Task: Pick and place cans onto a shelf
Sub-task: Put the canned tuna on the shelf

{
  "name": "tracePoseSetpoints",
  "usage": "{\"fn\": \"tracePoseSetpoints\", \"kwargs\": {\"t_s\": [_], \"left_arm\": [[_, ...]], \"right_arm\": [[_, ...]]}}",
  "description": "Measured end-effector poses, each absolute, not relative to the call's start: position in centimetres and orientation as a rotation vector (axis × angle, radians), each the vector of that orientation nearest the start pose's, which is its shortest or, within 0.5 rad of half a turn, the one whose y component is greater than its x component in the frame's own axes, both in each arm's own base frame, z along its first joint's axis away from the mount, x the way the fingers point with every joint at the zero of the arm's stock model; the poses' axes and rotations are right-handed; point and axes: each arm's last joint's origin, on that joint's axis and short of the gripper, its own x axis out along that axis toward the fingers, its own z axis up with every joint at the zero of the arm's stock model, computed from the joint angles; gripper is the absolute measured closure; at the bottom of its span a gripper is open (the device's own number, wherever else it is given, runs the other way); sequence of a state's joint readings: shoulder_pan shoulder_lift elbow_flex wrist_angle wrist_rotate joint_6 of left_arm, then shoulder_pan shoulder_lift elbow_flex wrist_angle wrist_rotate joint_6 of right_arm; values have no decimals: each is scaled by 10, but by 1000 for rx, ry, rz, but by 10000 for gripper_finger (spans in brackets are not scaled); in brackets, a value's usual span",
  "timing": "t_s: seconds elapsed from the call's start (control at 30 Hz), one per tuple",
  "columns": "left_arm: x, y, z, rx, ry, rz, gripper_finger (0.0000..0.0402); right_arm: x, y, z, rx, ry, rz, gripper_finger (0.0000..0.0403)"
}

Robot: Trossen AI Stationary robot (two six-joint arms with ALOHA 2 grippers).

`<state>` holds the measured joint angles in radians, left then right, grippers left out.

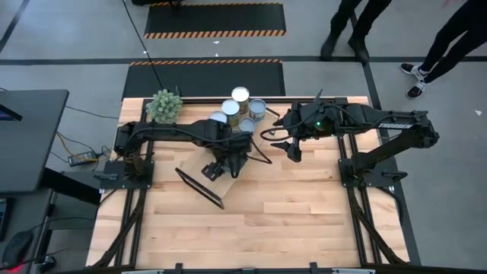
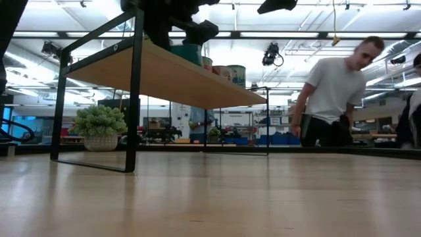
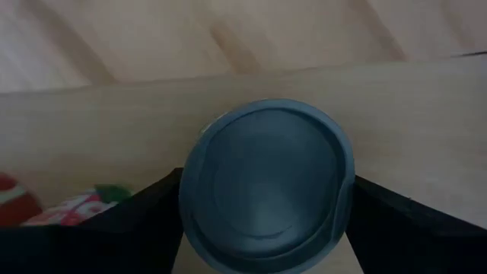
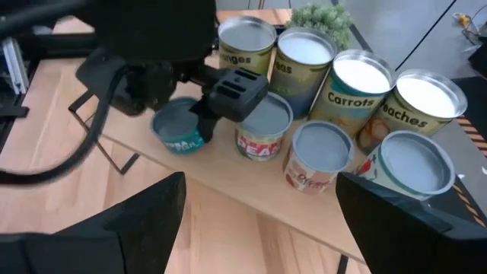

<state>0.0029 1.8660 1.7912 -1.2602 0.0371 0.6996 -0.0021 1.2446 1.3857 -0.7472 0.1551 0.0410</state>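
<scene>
The shelf (image 4: 228, 179) is a long light-wood board on black frame ends, standing at the table's middle (image 1: 192, 164). Several cans stand on it: a red-labelled one (image 4: 262, 131), a "Carrots" one (image 4: 356, 93) and others (image 1: 240, 96). My left gripper (image 1: 221, 166) is over the shelf, open around a low teal can with a bluish-grey top (image 3: 266, 183); it also shows in the right wrist view (image 4: 176, 131). My right gripper (image 4: 259, 221) is open and empty, above the table right of the cans (image 1: 293, 151). My left gripper has the teal can between its two open fingers (image 3: 144, 221), one on each side. The fingers come from above, pointing down. The can stands upright with its bottom on the shelf board (image 4: 183, 148).
A spiky green plant (image 1: 163, 105) stands at the table's far left, also seen in the low view (image 2: 99, 125). The red-labelled can stands close beside the teal can. People stand beyond the table's far edge (image 2: 335, 92). Bare tabletop (image 1: 289, 221) lies toward the near edge.
</scene>
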Motion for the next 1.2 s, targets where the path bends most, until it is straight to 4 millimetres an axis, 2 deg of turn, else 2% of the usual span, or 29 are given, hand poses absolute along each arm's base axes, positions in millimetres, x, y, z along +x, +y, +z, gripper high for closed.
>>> {"fn": "tracePoseSetpoints", "kwargs": {"t_s": [0.43, 0.8, 1.2], "left_arm": [[370, -4, 304, 568, 1281, -369, 11], [368, -16, 305, 592, 1312, -309, 6], [380, -32, 326, 584, 1138, -255, 6]], "right_arm": [[249, -5, 392, -17, 602, -161, 56], [249, -5, 392, -22, 603, -160, 56], [250, -5, 393, -24, 600, -159, 56]]}}
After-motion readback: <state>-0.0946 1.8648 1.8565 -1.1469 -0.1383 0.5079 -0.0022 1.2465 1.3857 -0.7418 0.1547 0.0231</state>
